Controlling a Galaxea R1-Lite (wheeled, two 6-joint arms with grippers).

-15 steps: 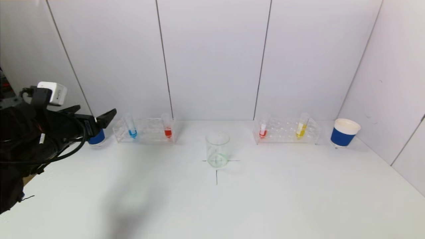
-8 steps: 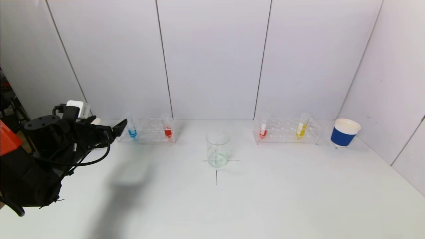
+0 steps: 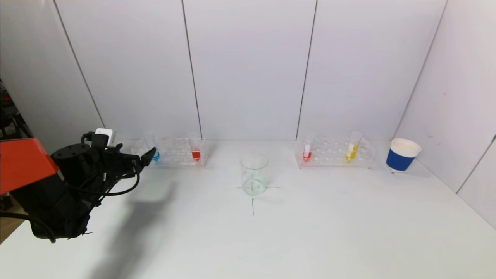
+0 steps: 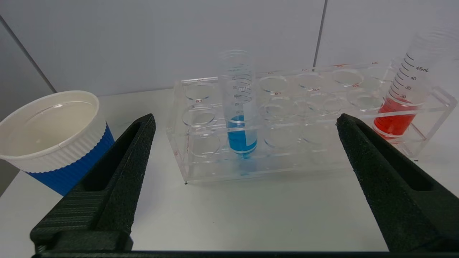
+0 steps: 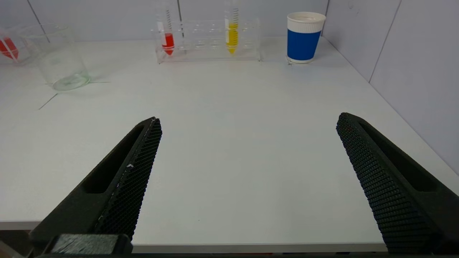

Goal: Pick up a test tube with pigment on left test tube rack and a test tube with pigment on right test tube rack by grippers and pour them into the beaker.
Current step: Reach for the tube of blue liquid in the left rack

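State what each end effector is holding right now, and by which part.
Nothing is held. The left end effector is open, short of the blue test tube in the left rack. The right end effector is open over bare table.

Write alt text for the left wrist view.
The open left gripper frames a clear plastic test tube of blue liquid standing in a transparent acrylic rack. A red-filled tube stands at the rack's other end; a blue-sleeved white paper cup sits beside the rack.
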